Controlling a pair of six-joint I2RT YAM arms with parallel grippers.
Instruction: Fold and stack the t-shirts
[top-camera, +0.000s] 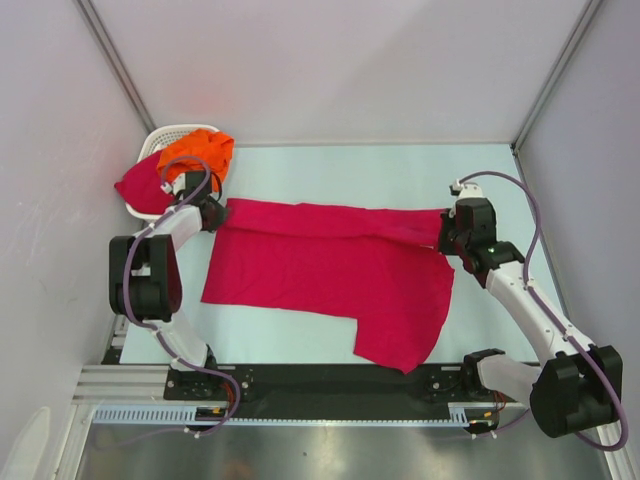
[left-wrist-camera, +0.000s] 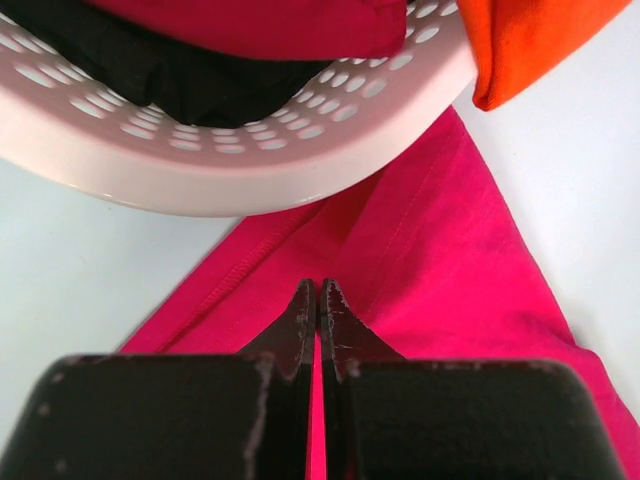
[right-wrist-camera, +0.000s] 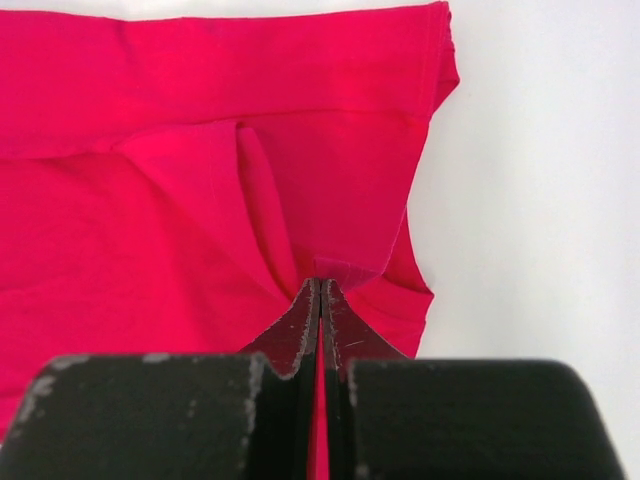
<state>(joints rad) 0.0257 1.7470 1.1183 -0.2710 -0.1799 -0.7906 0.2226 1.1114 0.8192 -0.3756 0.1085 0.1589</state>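
A crimson-pink t-shirt (top-camera: 320, 265) lies spread across the table. My left gripper (top-camera: 212, 213) is shut on its far left corner, just in front of the basket; in the left wrist view the fabric (left-wrist-camera: 440, 260) sits pinched between the closed tips (left-wrist-camera: 319, 290). My right gripper (top-camera: 448, 235) is shut on the shirt's far right edge; in the right wrist view the cloth (right-wrist-camera: 200, 200) bunches up at the closed tips (right-wrist-camera: 319, 287). A bright orange t-shirt (top-camera: 198, 152) and another crimson-pink one (top-camera: 143, 185) lie in the basket.
The white slotted basket (top-camera: 160, 135) stands at the far left corner, close behind my left gripper; its rim (left-wrist-camera: 250, 165) fills the top of the left wrist view. Grey walls close in the table on the left, back and right.
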